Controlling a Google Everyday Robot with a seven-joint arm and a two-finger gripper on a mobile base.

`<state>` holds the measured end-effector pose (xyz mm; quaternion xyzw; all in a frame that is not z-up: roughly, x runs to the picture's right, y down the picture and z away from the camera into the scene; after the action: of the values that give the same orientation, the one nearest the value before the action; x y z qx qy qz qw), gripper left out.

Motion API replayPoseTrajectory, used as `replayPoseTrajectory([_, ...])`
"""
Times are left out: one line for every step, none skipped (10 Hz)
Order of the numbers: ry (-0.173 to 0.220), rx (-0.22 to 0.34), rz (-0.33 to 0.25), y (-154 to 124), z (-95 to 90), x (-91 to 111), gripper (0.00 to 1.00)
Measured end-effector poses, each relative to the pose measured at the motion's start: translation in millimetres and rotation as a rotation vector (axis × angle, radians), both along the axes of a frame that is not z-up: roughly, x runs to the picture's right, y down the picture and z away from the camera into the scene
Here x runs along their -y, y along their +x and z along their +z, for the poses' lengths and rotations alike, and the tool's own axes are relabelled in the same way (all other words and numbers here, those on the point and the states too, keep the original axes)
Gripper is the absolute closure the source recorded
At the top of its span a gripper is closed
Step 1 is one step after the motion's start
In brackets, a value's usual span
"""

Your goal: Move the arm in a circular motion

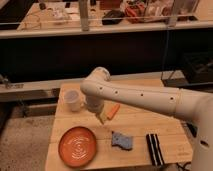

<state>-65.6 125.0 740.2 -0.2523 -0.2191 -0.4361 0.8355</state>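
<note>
The large cream-white arm (145,98) of thick rounded tube segments with small dark dots reaches in from the right edge over a wooden table (140,130). It bends down at an elbow near the table's back left. Its gripper (101,118), a tapered yellowish tip, hangs well above the tabletop, right of a white mug (73,100) and left of an orange carrot-like piece (113,110). It holds nothing that I can see.
An orange plate (77,146) lies at the front left. A blue-grey sponge (122,141) lies at the front middle and a black-and-white striped object (154,149) at the front right. A dark counter with a rail (100,30) stands behind the table.
</note>
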Motion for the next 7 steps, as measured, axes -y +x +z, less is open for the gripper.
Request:
replayPoseTrajectory([0.008, -0.016, 0.007, 4, 14.3, 19, 0.2])
replayPoseTrajectory([0.016, -0.035, 0.015, 9, 29.5, 38, 0.2])
replayPoseTrajectory([0.019, -0.06, 0.03, 16, 46.8, 63, 0.2])
replayPoseTrajectory([0.02, -0.085, 0.042, 23, 62.5, 83, 0.2])
replayPoseTrajectory([0.02, -0.105, 0.056, 31, 75.3, 99, 0.2])
replayPoseTrajectory([0.015, -0.144, 0.085, 50, 93.6, 120, 0.2])
replayPoseTrajectory([0.007, -0.171, 0.106, 66, 103.3, 129, 0.2])
